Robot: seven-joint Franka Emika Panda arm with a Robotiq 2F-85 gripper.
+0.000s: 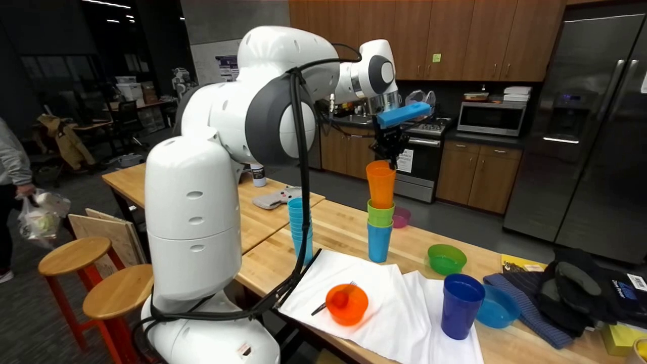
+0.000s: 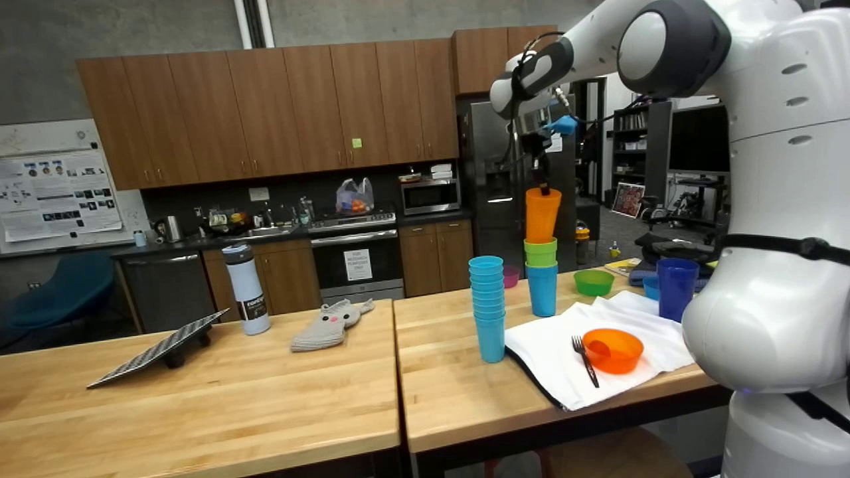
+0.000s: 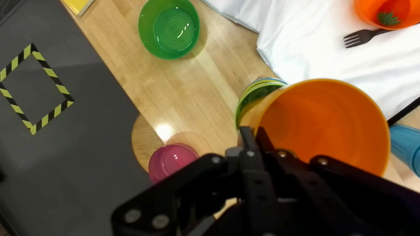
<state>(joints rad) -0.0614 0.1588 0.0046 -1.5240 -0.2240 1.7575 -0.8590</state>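
Note:
My gripper (image 3: 254,131) is shut on the rim of an orange cup (image 3: 328,124), one finger inside and one outside. In both exterior views the orange cup (image 1: 381,184) (image 2: 542,216) hangs upright. Its base is at the mouth of a light green cup (image 1: 380,216) (image 2: 540,253); I cannot tell whether they touch. The green cup sits in a blue cup (image 1: 379,242) (image 2: 542,292) standing on the wooden table. In the wrist view the orange cup hides part of the green cup (image 3: 259,93). A tall stack of light blue cups (image 1: 298,222) (image 2: 488,299) stands nearby.
A white cloth (image 1: 394,298) bears an orange bowl (image 2: 614,352) with a red item, a black fork (image 2: 586,364) and a dark blue cup (image 1: 461,306). Around are a green bowl (image 1: 447,259), pink bowl (image 1: 402,217), blue bowl (image 1: 498,308), bottle (image 2: 247,292) and grey knitted item (image 2: 329,328).

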